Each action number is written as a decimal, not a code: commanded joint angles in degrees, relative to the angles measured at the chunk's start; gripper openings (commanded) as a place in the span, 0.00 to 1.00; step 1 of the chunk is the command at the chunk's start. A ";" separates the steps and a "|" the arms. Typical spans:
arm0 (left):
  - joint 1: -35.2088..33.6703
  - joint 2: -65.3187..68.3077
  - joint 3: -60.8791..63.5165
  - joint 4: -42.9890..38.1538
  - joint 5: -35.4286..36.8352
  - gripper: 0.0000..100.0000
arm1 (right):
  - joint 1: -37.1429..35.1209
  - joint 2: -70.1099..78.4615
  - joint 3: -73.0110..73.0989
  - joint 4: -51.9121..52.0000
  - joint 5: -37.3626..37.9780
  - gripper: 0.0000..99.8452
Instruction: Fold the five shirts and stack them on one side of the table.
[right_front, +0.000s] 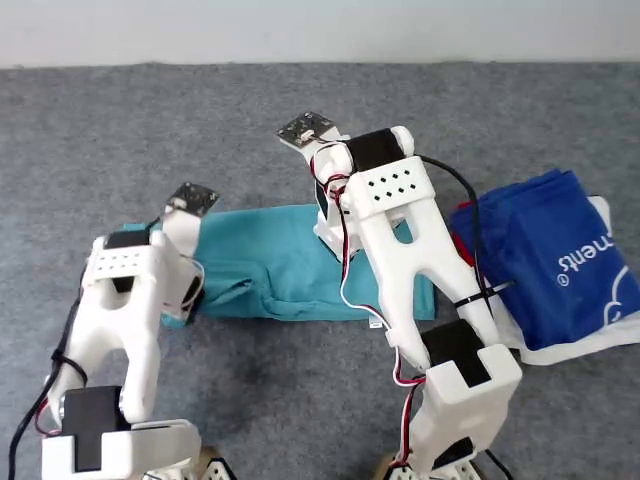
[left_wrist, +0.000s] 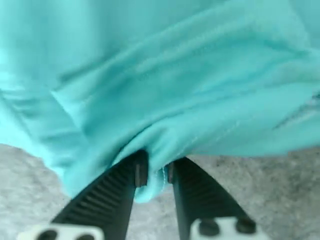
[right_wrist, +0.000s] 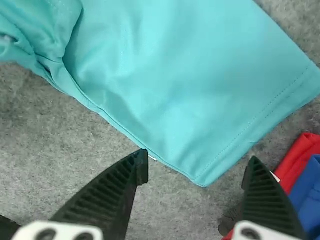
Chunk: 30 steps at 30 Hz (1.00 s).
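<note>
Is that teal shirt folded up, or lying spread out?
Partly folded: the teal shirt lies as a long doubled strip, not a compact packet. The left claw pinches its edge.

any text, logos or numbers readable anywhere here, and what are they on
Blue shirt: white lettering, slightly tilted and cut off by the fold. Only a fragment shows, so there is no whole word to quote.
Teal shirt: no print visible in any view.
Circuit board on an arm's wrist: any markings are too small to read.
</note>
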 joint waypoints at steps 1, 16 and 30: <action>-0.09 -2.37 -5.58 2.64 0.44 0.06 | -0.48 -3.30 -0.26 2.24 -0.09 0.31; -0.35 -2.02 -7.43 -8.26 -1.32 0.07 | -0.48 -3.30 -0.26 2.24 -2.20 0.31; 0.44 -2.46 -8.84 1.76 0.00 0.07 | -0.48 -3.56 -0.18 2.24 -2.20 0.31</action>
